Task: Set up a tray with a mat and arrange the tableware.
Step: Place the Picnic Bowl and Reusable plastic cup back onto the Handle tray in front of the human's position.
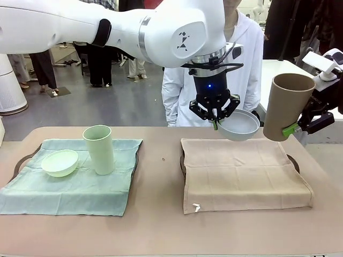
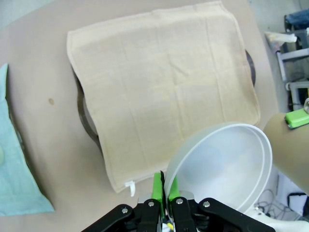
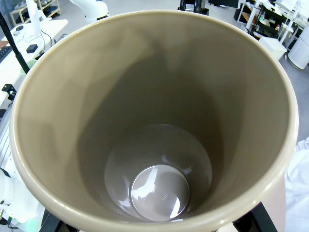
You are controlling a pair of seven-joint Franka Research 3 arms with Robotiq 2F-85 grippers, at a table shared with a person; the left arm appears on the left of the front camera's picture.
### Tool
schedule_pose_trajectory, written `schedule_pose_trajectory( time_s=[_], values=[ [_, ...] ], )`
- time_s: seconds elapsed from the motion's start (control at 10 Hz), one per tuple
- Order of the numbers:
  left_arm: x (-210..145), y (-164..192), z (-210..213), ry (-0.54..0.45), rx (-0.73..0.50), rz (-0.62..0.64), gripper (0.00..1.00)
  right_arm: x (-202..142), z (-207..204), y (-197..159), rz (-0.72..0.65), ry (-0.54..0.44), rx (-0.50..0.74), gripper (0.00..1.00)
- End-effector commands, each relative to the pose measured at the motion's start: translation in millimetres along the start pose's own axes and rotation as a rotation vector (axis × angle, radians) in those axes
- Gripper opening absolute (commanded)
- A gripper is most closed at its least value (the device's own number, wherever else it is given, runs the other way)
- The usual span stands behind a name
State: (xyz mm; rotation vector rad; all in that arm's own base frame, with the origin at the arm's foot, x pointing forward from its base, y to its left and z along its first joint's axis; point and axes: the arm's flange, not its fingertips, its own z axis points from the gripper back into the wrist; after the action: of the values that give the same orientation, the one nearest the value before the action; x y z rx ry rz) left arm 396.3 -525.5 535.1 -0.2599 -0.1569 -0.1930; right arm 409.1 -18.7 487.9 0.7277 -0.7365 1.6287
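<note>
Left gripper (image 1: 215,124) pinches the rim of the white bowl (image 1: 239,125) between its pads, jaws nearly pressed together on the thin wall, and holds it in the air above the far edge of the tan mat (image 1: 241,171); the left wrist view shows the bowl (image 2: 219,166) hanging tilted over the mat (image 2: 164,92), which suggests it is being carried there to be set down. A rim pinch lets the bowl go down flat without the fingers getting under it, though the tilt will probably need levelling first. Right gripper (image 1: 293,128) holds the brown cup (image 1: 288,107) low on its side, jaws spread wide around the body, clear of the table at the right end of the mat; the right wrist view looks straight down into the cup (image 3: 154,159), which is empty. It seems to wait its turn (the bowl sits between it and the mat's centre). Both mats cover trays, whose dark rims (image 1: 183,160) peek out at the edges. On the green mat (image 1: 69,182) the green bowl (image 1: 60,163) and green cup (image 1: 99,149) already stand close together, so that setting looks finished, and the tan side likely mirrors it. A person (image 1: 236,64) stands at the far side.
</note>
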Motion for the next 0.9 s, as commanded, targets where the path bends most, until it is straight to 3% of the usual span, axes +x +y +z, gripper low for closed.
schedule_pose_trajectory(
  time_s=[0.0, 0.8],
  values=[
    [0, 0, 0, 0.000, 0.000, 0.000, 0.05, 0, 0, 0, 0.000, 0.000, 0.000, 0.80],
    [31, 47, -93, 0.035, -0.027, 0.037, 0.05, -107, -37, -32, -0.006, -0.127, 0.054, 0.80]
  ],
)
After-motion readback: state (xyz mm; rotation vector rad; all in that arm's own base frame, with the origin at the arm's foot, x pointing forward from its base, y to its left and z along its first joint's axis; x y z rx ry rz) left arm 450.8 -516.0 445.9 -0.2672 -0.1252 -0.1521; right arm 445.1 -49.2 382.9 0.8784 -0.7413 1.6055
